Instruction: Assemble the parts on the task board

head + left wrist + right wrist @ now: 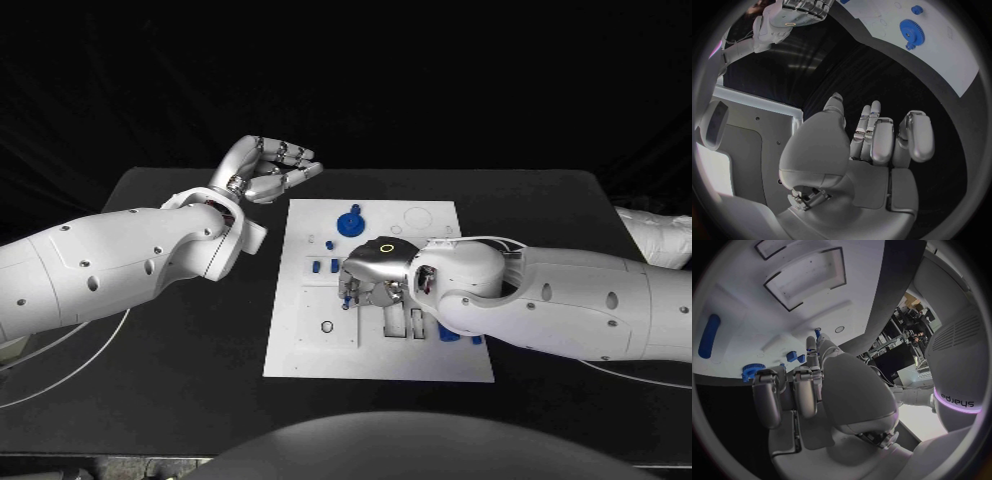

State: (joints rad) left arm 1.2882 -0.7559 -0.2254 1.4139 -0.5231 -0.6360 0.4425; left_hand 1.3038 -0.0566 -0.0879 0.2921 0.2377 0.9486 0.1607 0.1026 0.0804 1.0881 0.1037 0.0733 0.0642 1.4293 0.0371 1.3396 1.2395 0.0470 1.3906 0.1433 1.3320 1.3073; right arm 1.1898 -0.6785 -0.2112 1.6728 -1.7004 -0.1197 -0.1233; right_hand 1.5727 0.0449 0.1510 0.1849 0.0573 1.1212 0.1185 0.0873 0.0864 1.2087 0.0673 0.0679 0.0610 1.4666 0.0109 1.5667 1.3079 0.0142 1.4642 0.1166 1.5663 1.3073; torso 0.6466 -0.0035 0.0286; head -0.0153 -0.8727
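The white task board (310,330) lies in the middle of the table. My right hand (378,272) is low over its centre, fingers pointing down at the plate. A small blue part (817,333) shows right at its fingertips (811,345); whether it is pinched is unclear. A blue gear (351,222) stands near the board's far edge, with small blue pieces (319,266) left of the hand. More blue parts (450,335) lie by the right forearm. My left hand (267,170) hovers off the board's far left corner, fingers curled in, holding nothing.
Black table (173,380) surrounds the board on all sides. Rectangular recesses (807,277) and a long blue part (709,335) show on the plate in the right wrist view. The left wrist view shows the gear (909,31) and the right hand (795,12).
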